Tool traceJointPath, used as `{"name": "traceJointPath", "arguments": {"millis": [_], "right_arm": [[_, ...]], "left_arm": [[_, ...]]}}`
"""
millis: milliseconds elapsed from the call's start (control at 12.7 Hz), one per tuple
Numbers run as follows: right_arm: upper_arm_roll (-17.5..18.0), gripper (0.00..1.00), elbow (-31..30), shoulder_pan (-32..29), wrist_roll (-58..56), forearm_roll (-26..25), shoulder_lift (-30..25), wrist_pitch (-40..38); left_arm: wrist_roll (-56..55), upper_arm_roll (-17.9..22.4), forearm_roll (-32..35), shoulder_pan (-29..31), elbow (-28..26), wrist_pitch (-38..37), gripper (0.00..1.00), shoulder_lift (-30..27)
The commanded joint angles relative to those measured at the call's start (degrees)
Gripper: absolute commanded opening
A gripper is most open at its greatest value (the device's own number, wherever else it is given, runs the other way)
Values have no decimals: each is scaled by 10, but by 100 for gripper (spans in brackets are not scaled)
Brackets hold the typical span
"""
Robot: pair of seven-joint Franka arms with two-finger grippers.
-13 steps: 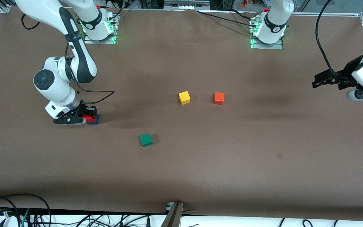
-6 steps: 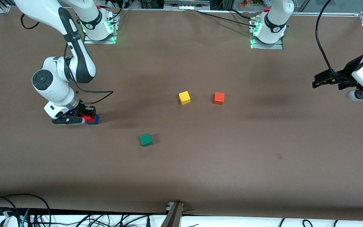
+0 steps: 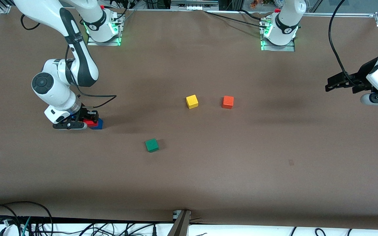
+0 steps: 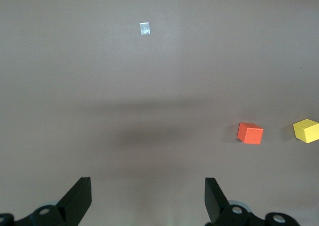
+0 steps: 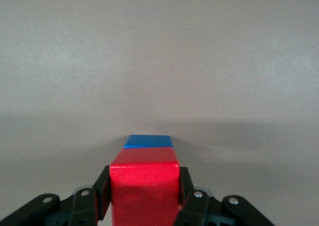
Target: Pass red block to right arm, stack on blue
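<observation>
1. Right gripper [image 3: 89, 122] is low at the right arm's end of the table [image 3: 189, 170], fingers clamped on the red block [image 3: 92, 123].
2. In the right wrist view the red block [image 5: 144, 186] sits between the finger pads [image 5: 102, 191], its top face level.
3. The red block is over the blue block [image 3: 98, 124]; only a strip of blue [image 5: 148, 141] shows past the red. Whether the two touch: cannot tell.
4. Green block [image 3: 151, 145] lies nearer the front camera than the blue block, toward the left arm's end, well apart from it.
5. Yellow block [image 3: 192, 101] and orange block [image 3: 227, 102] lie side by side, apart, farther from the camera than the green block.
6. Left gripper [image 3: 335, 83] waits in the air over the left arm's end of the table, jaws wide, holding nothing; both fingers [image 4: 77, 201] show spread in its wrist view.
</observation>
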Motion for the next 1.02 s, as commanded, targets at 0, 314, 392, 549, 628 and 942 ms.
{"name": "traceJointPath", "arguments": {"millis": [0, 314, 392, 549, 628, 942], "right_arm": [[1, 19, 0, -2, -9, -1, -9, -7], [0, 100, 15, -5, -11, -1, -9, -9], [-1, 100, 20, -4, -10, -1, -10, -18], [-5, 100, 79, -5, -10, -1, -20, -102], [-14, 100, 119, -4, -11, -1, -20, -153], [-20, 100, 282, -5, 23, -1, -23, -388]], "left_arm": [[-2, -2, 7, 1, -5, 4, 100, -7], [-2, -2, 7, 1, -5, 4, 100, -7], [-2, -2, 7, 1, -5, 4, 100, -6], [-2, -2, 7, 1, -5, 4, 100, -7], [-2, -2, 7, 1, -5, 4, 100, -7], [-6, -2, 7, 1, -5, 4, 100, -6]]}}
